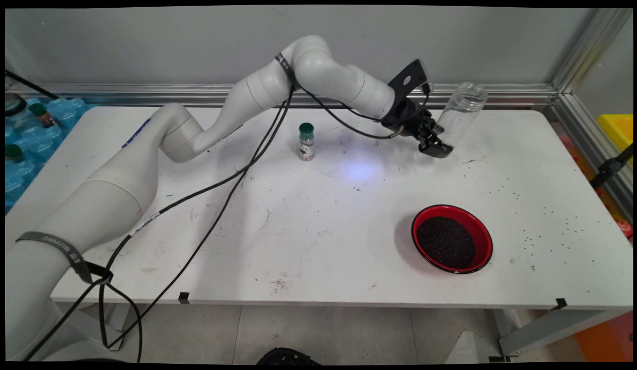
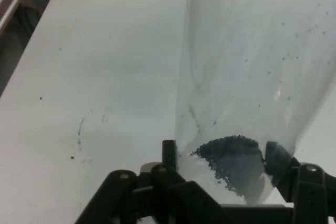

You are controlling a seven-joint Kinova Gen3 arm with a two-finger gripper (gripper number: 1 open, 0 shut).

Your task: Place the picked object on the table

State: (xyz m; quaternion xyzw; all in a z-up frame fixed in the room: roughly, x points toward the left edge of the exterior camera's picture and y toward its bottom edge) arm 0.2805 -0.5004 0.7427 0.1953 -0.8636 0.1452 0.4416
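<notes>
Clamping the hand (image 1: pixel 437 144) low on a clear jar (image 1: pixel 460 117), the arm is holding it tilted above the table's (image 1: pixel 308 226) far right. Probably light, stiff and slick, it is best gripped near the base, where a few dark grains (image 2: pixel 231 158) are lying.

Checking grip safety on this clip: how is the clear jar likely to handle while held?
The clear jar looks light: only a few dark grains sit at its bottom. Its smooth wall may slip in the gripper, which clamps it low down. Held tilted with its mouth open, it could spill if tipped further.
</notes>
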